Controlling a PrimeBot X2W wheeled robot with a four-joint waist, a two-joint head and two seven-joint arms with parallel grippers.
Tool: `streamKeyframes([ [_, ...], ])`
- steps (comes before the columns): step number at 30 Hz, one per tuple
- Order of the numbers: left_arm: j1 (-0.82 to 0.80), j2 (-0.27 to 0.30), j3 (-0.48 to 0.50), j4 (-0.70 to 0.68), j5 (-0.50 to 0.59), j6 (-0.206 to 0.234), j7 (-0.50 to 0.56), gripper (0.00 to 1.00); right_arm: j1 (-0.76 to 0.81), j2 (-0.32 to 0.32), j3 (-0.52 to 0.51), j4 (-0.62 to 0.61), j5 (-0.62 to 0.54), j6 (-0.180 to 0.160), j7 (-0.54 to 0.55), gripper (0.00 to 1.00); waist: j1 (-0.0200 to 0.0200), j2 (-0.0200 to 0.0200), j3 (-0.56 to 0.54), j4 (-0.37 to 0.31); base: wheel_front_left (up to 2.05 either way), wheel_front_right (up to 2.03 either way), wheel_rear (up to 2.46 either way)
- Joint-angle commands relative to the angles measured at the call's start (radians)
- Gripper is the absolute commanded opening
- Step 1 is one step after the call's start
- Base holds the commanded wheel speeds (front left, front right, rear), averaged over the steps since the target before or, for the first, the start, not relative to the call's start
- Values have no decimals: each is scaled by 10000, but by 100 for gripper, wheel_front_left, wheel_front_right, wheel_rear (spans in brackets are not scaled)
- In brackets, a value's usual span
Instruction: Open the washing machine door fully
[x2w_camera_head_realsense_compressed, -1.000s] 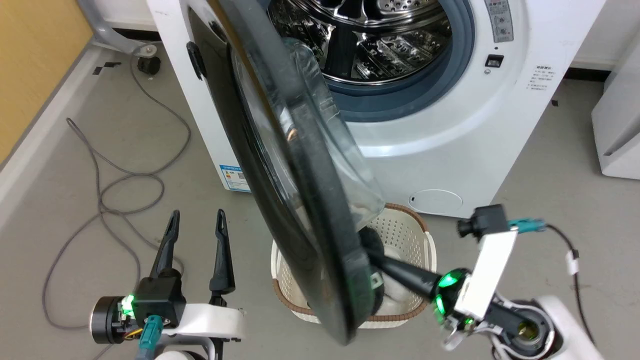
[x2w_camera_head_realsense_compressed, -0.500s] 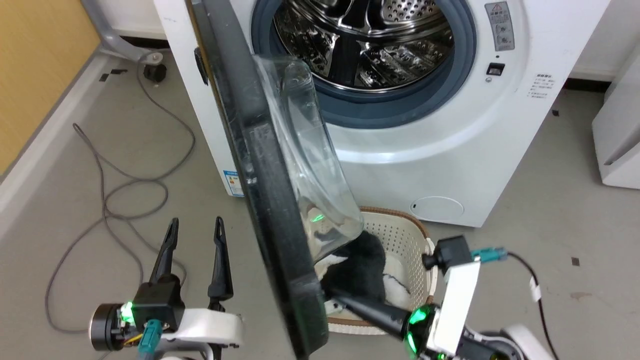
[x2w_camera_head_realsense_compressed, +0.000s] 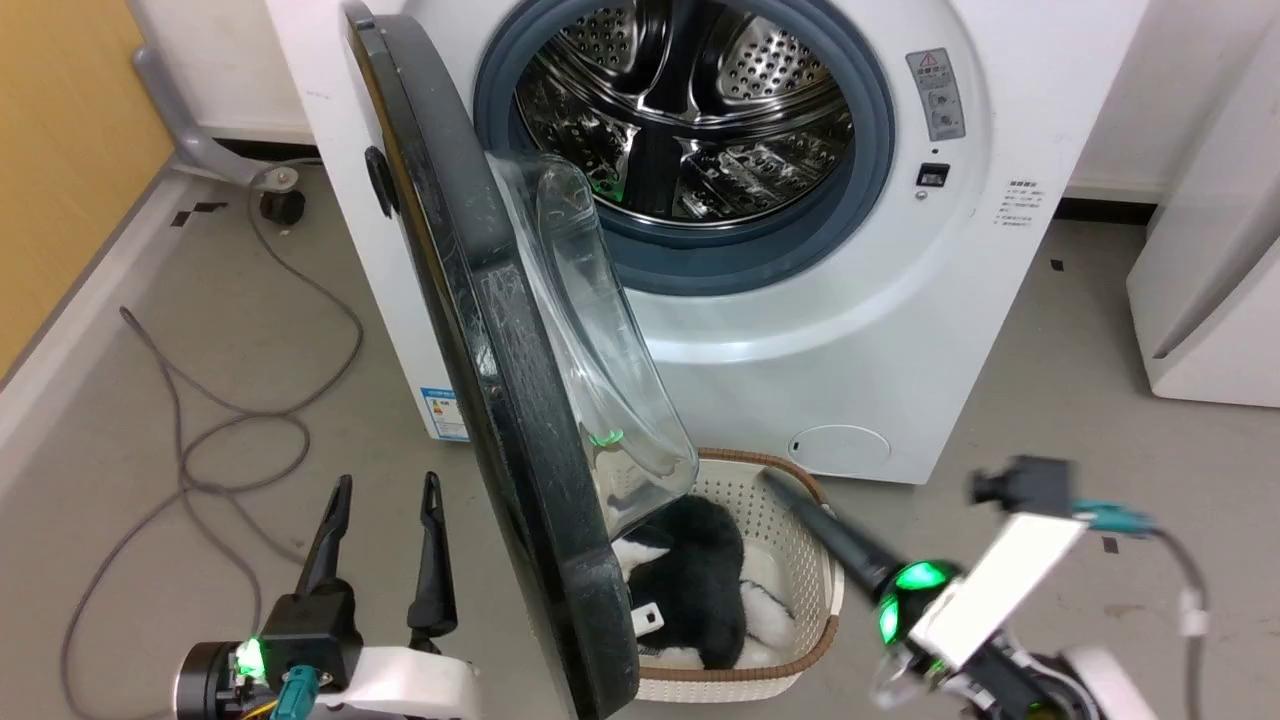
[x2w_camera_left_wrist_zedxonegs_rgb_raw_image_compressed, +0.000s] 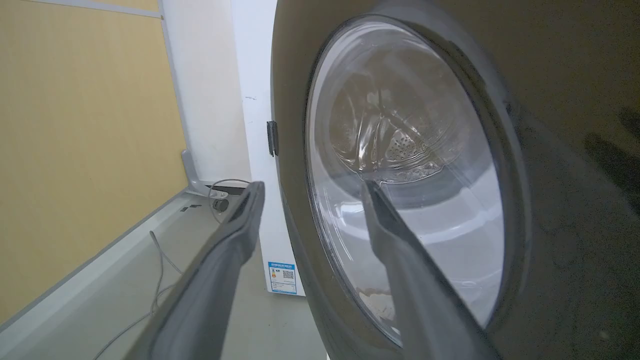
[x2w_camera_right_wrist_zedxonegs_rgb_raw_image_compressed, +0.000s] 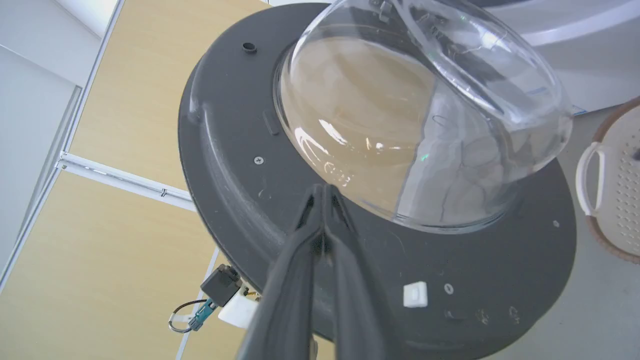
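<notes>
Standing half-swung, washing machine door (x2w_camera_head_realsense_compressed: 480, 310); right gripper (x2w_camera_head_realsense_compressed: 778, 483), fingers pinched empty, points at door's inner face (pushing stance, likely); left gripper (x2w_camera_head_realsense_compressed: 385, 490) splayed, idle outside door.

Access check, front side
Drum mouth (x2w_camera_head_realsense_compressed: 680, 130) clear from the right; door (x2w_camera_head_realsense_compressed: 500, 380) bars the left, basket (x2w_camera_head_realsense_compressed: 735, 456) sits low beneath.

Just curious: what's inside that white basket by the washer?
Black and white fuzzy cloth lies in the basket. The washing machine door covers the basket's left side, so anything there is hidden.
</notes>
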Motion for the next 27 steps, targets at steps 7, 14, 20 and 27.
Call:
streamKeyframes([
  [7, 181, 14, 179, -21, 66, -36, -55, 100, -27, -701, -317, -209, -1861, 12, -3117, 0, 1, 0, -97, -184, 0, 0, 0],
  [14, 275, 14, 271, -40, 83, -57, -55, 100, -222, -1605, -362, 438, -4325, 12, -6325, 0, 1, 0, -167, -309, 0, 0, 0],
  [20, 362, 14, 343, -91, 69, -25, -55, 100, 30, -988, -2365, -226, -7681, 12, -6485, 0, 1, 0, -207, -389, 0, 0, 0],
  [27, 350, 14, 318, -97, 33, -4, -55, 100, 805, -183, -3689, -1151, -12004, 12, -6488, 0, 1, 0, -236, -366, 0, 0, 0],
])
